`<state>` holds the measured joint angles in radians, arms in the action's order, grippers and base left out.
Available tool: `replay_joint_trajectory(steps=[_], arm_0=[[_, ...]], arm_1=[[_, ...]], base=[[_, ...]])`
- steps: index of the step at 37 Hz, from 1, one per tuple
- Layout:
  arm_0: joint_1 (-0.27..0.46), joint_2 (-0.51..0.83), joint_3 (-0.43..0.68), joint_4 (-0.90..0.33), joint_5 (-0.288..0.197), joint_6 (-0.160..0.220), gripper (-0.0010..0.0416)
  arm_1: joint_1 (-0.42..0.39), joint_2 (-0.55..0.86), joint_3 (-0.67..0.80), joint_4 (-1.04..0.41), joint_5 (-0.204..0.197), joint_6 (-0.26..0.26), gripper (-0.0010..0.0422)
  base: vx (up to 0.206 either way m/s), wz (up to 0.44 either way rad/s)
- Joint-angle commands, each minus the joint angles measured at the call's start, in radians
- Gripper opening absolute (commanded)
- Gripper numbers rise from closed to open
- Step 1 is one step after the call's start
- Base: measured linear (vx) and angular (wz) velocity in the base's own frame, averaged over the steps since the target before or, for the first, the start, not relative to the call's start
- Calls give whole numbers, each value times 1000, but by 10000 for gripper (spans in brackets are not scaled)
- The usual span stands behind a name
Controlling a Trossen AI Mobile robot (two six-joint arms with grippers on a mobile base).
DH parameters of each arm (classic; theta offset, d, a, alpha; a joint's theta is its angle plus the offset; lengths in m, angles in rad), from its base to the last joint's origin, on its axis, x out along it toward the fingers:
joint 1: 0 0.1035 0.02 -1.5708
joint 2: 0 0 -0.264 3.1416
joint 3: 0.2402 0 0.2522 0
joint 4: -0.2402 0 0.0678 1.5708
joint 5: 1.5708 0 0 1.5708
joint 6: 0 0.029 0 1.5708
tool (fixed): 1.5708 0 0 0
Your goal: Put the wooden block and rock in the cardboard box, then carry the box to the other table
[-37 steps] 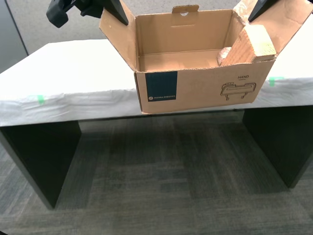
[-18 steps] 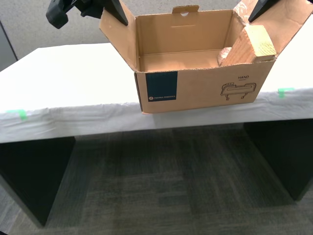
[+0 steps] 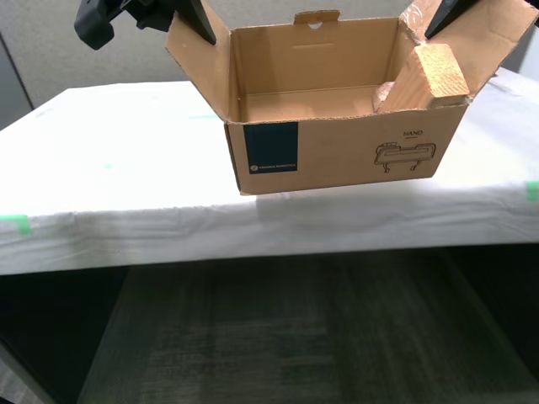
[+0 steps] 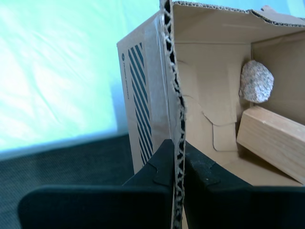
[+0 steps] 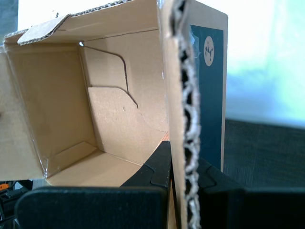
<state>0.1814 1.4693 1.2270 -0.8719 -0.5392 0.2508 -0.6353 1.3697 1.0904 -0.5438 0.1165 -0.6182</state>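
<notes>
The brown cardboard box (image 3: 337,156) hangs between my two grippers over the near part of the white-sheeted table (image 3: 109,160); I cannot tell whether it touches the sheet. My first gripper (image 3: 189,17) is shut on the side flap at the exterior view's left; its jaws (image 5: 183,152) pinch the corrugated edge beside an empty part of the inside. My second gripper (image 3: 442,13) is shut on the opposite flap (image 4: 177,148). Inside, on that side, the pale wooden block (image 3: 429,76) (image 4: 274,138) leans tilted against the wall. The speckled rock (image 3: 386,91) (image 4: 256,82) lies just behind it.
Green tape marks (image 3: 13,223) (image 3: 532,190) sit on the wrinkled sheet along the table's front edge. Dark grey carpet (image 3: 278,337) lies below the table. A grey partition wall (image 3: 50,42) stands behind it.
The camera has moved closer to the table, which now fills more of the view and sits lower. The box stays held in both grippers at the same place in the view.
</notes>
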Motion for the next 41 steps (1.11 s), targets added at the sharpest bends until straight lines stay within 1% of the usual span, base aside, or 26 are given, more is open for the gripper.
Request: replay_joint_trajectory(steps=[1, 3, 11, 16, 20, 24, 29, 33, 35, 38, 41], arm_0=[[4, -1, 2, 5, -2, 4, -1], [4, -1, 2, 6, -2, 6, 0], [5, -1, 2, 33, -2, 16, 0], [8, -1, 2, 22, -2, 22, -1], [9, -1, 2, 27, -2, 47, -1], [16, -1, 2, 28, -3, 57, -1], [43, -1, 2, 32, -2, 70, -1], [71, 3, 2, 75, -2, 101, -1], [84, 15, 2, 119, -2, 126, -1], [95, 37, 6, 139, -3, 136, -1], [95, 56, 6, 132, -2, 135, -1]], arm_1=[[1, -1, 1, 0, -41, -2, -1], [1, -1, 1, 0, -52, 2, -1], [3, -1, 1, 35, -53, 9, -1], [6, -1, 1, 39, -53, 17, -1], [8, -1, 1, 42, -54, 31, -1], [13, 0, 1, 43, -56, 50, -1], [19, 0, 1, 61, -57, 96, -1], [24, 0, 1, 100, -57, 109, -1], [30, 0, 1, 114, -57, 114, -1], [41, 0, 1, 122, -58, 114, -1], [54, 0, 1, 119, -58, 105, -1]], base=[[188, 146], [191, 113], [187, 88], [186, 59], [184, 42], [180, 27], [175, 11], [161, -17], [153, -80], [148, -130], [148, -92]])
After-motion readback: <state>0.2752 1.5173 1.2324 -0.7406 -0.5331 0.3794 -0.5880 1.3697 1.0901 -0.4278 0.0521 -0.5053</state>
